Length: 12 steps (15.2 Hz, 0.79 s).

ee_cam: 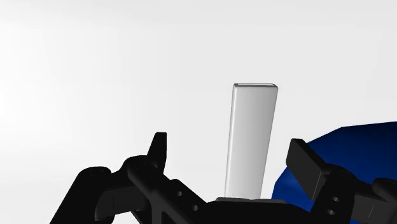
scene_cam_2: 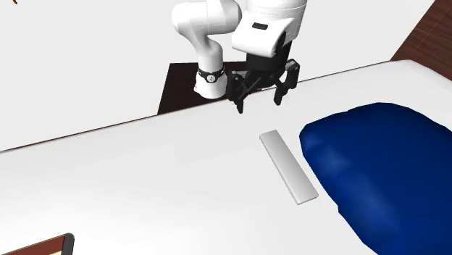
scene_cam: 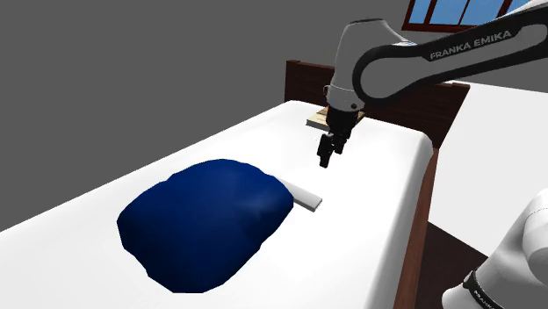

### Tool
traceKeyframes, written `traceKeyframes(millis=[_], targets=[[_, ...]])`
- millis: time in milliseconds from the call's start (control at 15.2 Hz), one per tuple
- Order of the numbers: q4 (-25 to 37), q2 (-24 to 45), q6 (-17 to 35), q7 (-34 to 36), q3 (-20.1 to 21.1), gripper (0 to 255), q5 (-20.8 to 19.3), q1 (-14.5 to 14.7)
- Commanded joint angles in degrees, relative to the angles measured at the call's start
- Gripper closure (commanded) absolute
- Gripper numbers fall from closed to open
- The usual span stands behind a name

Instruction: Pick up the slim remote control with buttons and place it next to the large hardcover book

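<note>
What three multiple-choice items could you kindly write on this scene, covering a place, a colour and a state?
1. The remote lies: A on top of the soft heap; B beside it on the bed; C on the floor.
2. The heap is: A red; B dark blue; C green.
3. The gripper is: A shut on the remote; B shut on nothing; C open.
Key: B, it lies flat alongside the heap; B, the heap is navy throughout; C, the fingers stand apart with nothing clasped.
</note>
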State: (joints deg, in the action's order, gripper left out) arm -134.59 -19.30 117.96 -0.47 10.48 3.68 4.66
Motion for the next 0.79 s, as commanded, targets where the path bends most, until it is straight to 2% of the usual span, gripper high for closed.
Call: traceKeyframes(millis=[0, 528, 726], targets=[[0.7, 3.3, 2.2, 0.8, 0.9, 0, 0.0, 0.4], [6.3, 19.4, 10.6, 4.9, 4.3, 0, -2.5, 2.0], [5.3, 20.8, 12.8, 5.2, 4.3, 0, -2.9, 2.1]])
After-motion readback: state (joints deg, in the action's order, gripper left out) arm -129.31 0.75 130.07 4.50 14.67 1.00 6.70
